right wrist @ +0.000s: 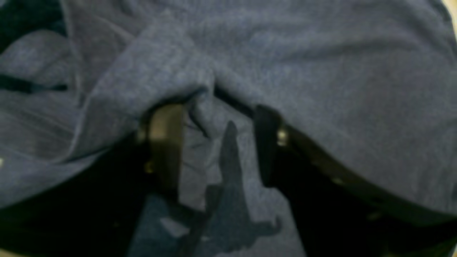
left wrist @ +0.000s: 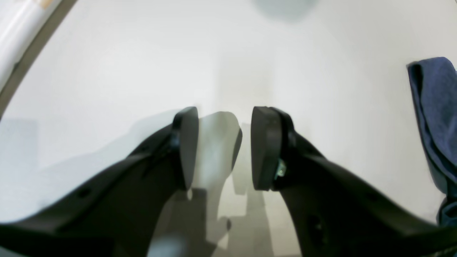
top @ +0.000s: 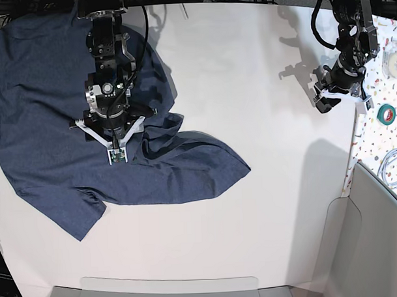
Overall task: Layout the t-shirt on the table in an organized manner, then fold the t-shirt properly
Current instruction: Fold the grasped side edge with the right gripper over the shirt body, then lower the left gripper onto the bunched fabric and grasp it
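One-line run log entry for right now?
t-shirt: crumpled on table | right gripper: open over cloth | left gripper: open, empty

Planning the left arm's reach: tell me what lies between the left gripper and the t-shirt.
Only bare white table. In the base view, nothing sits between the left gripper and the t-shirt, which has the right gripper over it.

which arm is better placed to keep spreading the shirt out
Right, likely. The right gripper sits directly over the bunched t-shirt, jaws apart around a fold. The left gripper hangs open over bare table, far from most of the cloth.
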Available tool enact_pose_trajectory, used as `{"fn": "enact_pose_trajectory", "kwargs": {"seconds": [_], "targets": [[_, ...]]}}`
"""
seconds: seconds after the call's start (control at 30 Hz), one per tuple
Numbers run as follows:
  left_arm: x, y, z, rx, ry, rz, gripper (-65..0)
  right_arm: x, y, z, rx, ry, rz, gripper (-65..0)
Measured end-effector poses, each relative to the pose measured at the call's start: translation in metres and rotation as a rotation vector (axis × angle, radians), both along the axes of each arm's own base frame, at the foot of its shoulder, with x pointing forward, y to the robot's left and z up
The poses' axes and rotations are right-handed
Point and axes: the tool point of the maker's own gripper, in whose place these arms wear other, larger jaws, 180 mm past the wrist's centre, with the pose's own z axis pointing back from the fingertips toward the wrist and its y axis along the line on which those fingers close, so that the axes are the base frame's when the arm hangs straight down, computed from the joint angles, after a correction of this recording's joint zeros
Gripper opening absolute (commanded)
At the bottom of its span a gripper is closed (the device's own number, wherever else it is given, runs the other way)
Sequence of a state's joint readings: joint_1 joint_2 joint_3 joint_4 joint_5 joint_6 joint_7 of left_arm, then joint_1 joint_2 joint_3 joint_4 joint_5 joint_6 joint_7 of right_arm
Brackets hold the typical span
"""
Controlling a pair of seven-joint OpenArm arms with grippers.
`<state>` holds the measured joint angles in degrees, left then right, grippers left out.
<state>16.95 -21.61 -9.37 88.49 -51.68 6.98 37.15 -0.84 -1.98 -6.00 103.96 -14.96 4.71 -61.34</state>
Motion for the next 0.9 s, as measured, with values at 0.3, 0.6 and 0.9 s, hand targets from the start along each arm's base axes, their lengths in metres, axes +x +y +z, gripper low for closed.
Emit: {"fn": "enact_pose_trajectory", "kwargs": {"seconds": [0.3,0.6,0.9], "targets": [[-0.003,-0.042,0.008,-0.082,0.07,-0.126,-40.2,-0.004,-0.015,0.05,0.021,-0.151,-0.057,-28.6],[-0.005,-0.15,0.015,-0.177,0.084,-0.431,-40.2,-0.032,-0.094,0.042,-0.011,-0.125,-0.308,-28.8],[-0.002,-0.21,0.024,-0.21,0.112,-0.64,-40.1,-0.067,-0.117,0.019,-0.048,-0.036,-0.367,-28.9]]}}
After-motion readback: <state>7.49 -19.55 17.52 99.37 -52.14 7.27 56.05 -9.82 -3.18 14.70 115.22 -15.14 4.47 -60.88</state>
